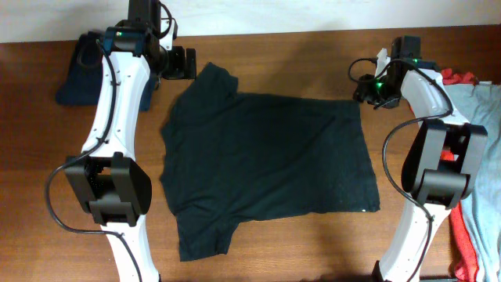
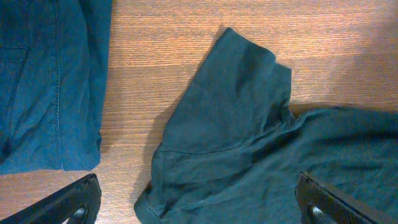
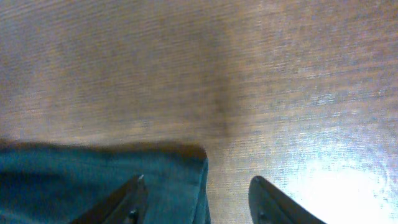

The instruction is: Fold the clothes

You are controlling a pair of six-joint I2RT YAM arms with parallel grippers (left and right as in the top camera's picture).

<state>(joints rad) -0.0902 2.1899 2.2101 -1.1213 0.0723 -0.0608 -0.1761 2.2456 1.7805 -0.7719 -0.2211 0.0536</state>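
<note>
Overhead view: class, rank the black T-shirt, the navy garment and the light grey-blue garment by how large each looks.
1. black T-shirt
2. light grey-blue garment, cut by the frame
3. navy garment, partly hidden
2 and 3 unsure.

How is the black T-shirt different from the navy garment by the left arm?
The black T-shirt lies spread flat, sleeves showing; the navy garment sits in a compact bundle. The T-shirt covers far more of the table than the navy garment. The T-shirt is between the arms; the navy garment is at the far edge, partly behind the left arm. Both are soft cloth resting on wood.
</note>
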